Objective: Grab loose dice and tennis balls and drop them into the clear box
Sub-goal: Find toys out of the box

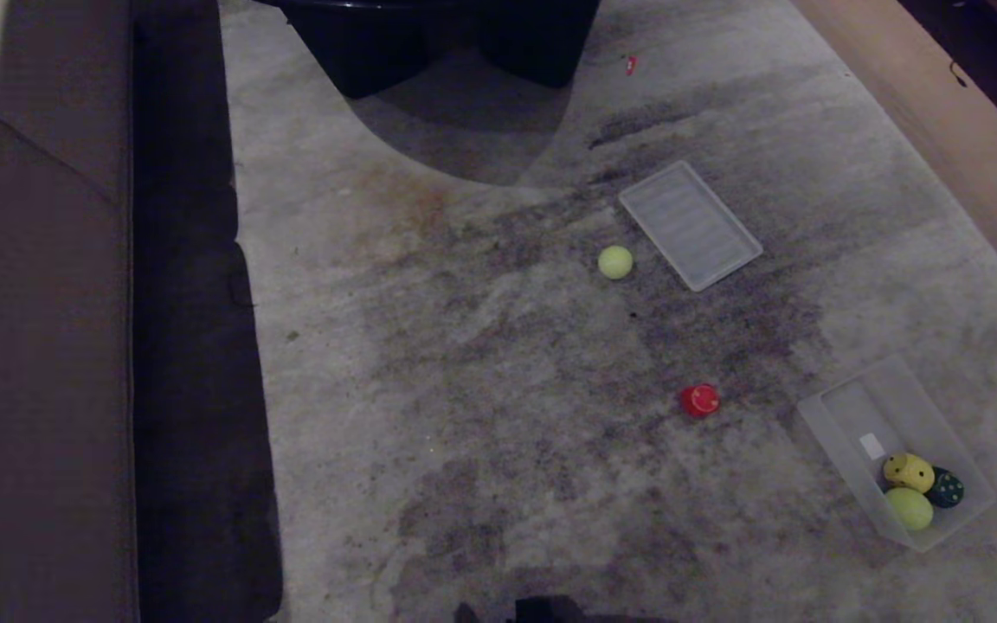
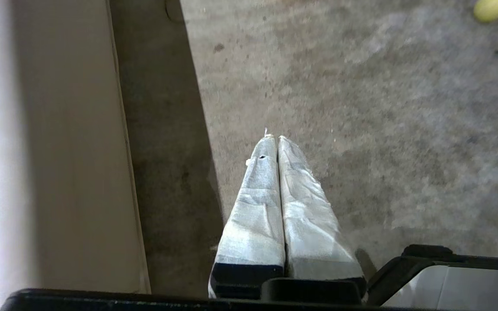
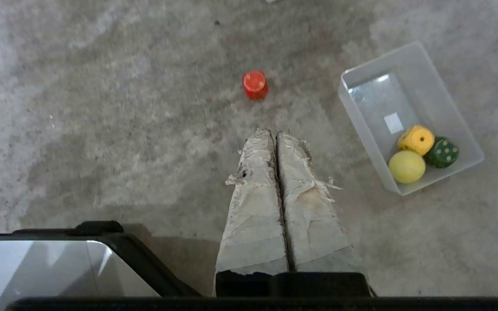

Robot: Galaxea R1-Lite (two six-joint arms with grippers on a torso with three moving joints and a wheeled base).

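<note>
Two loose pieces remain on the stained grey carpet floor (image 1: 429,415): a red rounded-corner die with pale dots (image 1: 699,400) and a fuzzy yellow-green tennis ball (image 1: 615,261). The ball lies just beside a flat ribbed translucent white lid panel (image 1: 691,225). The shallow clear plastic box (image 1: 845,407) sits near the floor's right side, well apart from the ball and nearer the die. It holds a yellow die (image 1: 908,471), a dark green die (image 1: 947,489) and a second tennis ball (image 1: 909,508), all at one end.

Both arms hang parked. The left tool (image 2: 275,139) and the right tool (image 3: 273,134) are clenched on nothing, fingers pressed together.

The red die looks the sensible next target, since it lies just ahead of the right tool. That tool must release wide first, come down squarely over the die and close on two flat faces, not on the rounded corners, where it could slip out
</note>
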